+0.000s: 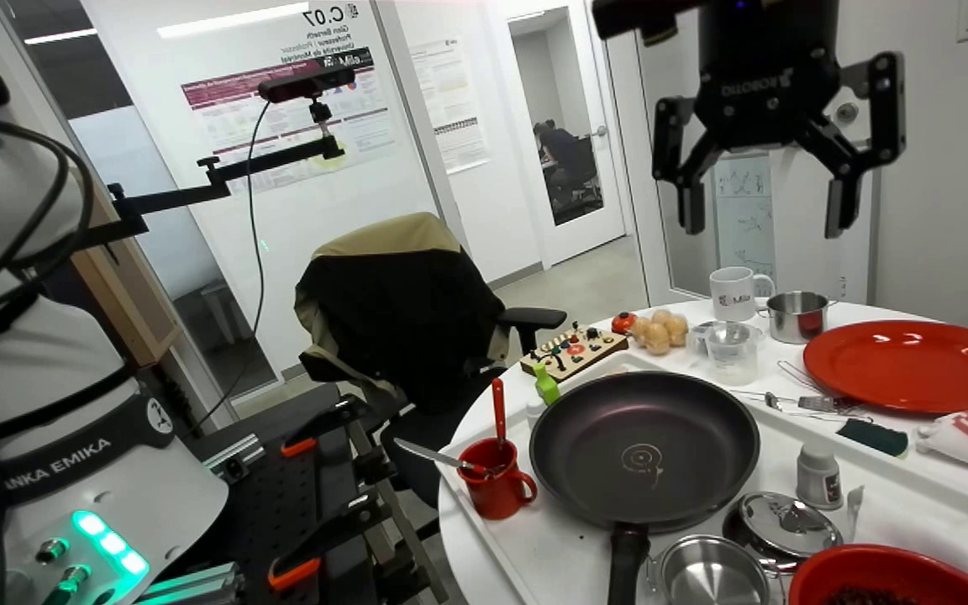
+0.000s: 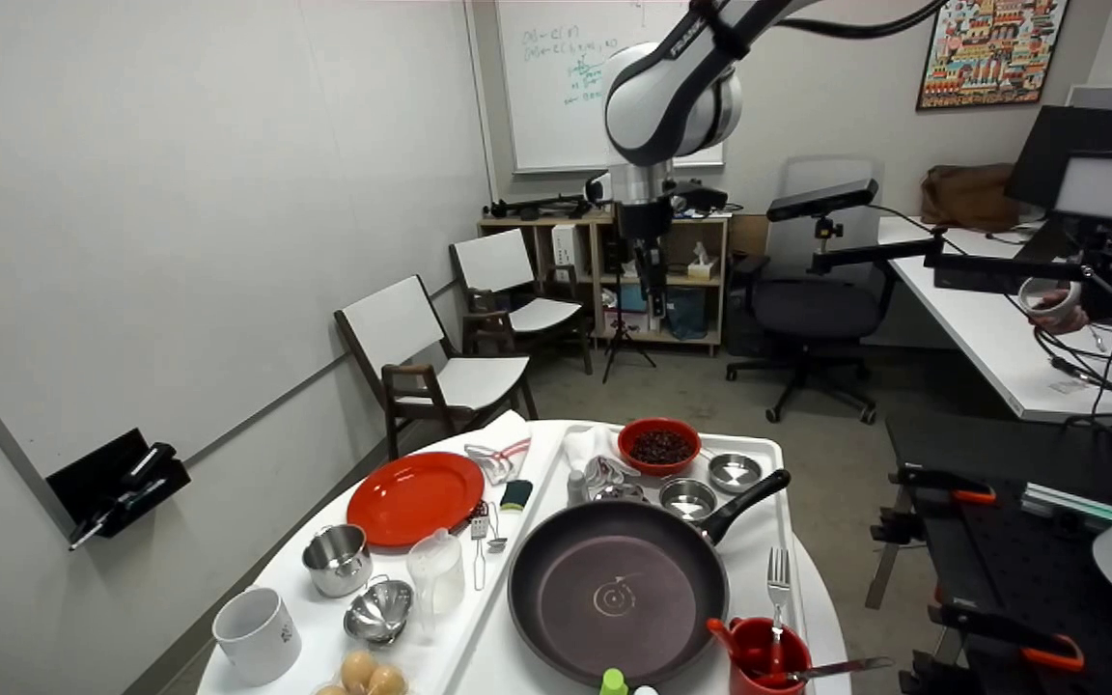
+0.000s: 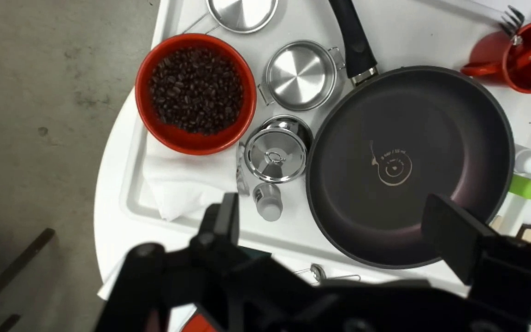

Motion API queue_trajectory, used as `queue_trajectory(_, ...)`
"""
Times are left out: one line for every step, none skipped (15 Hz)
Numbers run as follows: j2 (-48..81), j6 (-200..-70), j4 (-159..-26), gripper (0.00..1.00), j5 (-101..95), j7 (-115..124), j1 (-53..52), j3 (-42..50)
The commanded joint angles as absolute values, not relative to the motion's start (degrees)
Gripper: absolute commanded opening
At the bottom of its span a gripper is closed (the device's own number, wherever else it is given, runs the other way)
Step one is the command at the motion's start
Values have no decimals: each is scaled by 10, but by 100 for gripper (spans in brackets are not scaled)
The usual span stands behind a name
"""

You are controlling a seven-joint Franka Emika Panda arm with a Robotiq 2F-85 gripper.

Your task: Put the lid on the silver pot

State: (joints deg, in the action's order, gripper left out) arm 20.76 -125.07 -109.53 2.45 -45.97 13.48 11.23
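- Pan (image 3: 408,161): reference part; set flat on the tray (image 3: 291,221), cooking surface up, black handle (image 3: 354,41) extending to one side
- Gripper (image 1: 765,227): raised well above the level of the pan in both exterior views, pointing down
- Fingers (image 1: 844,206): spread wide apart; in the wrist view, one finger covers part of the pan in the line of sight
- Lid (image 3: 275,156): just beside the pan, round the edge from its handle; small loop on the upper face; a shiny vessel (image 3: 295,125) shows partly from beneath; whether the lid sits square on it cannot be told
- Pot (image 3: 301,75): upright and uncovered, just beside the pan at the root of its handle; wire loops on two opposite sides
- Second pot (image 2: 736,471): uncovered, beside the outer part of the pan's handle
- Shaker (image 3: 268,203): upright, near the pan, farther round the edge from its handle than the lid
- Bowl (image 3: 191,140): apart from the pan, outboard of the lid and pot; contains dark beans (image 3: 196,90)
- Cup (image 1: 492,497): near the pan, across its handle from the pot; holds a fork (image 2: 779,571) and a knife (image 2: 841,667)
- Plate (image 2: 416,499): apart from the pan, outside the tray
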Motion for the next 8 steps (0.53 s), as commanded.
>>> queue_trajectory(333, -1197, -959, 100, 21, -526, 167, 67)
queue_trajectory(354, -1189, -938, 100, 15, -542, 172, 57)
queue_trajectory(375, -1175, -917, 100, 15, -568, 178, 44)
queue_trajectory(397, -1165, -896, 100, 10, -585, 180, 36)
queue_trajectory(415, -1152, -877, 100, 5, -603, 180, 29)
queue_trajectory(430, -1142, -865, 100, -3, -621, 179, 25)
queue_trajectory(445, -1129, -847, 100, -7, -641, 178, 20)
queue_trajectory(455, -1120, -838, 100, -11, -654, 176, 17)
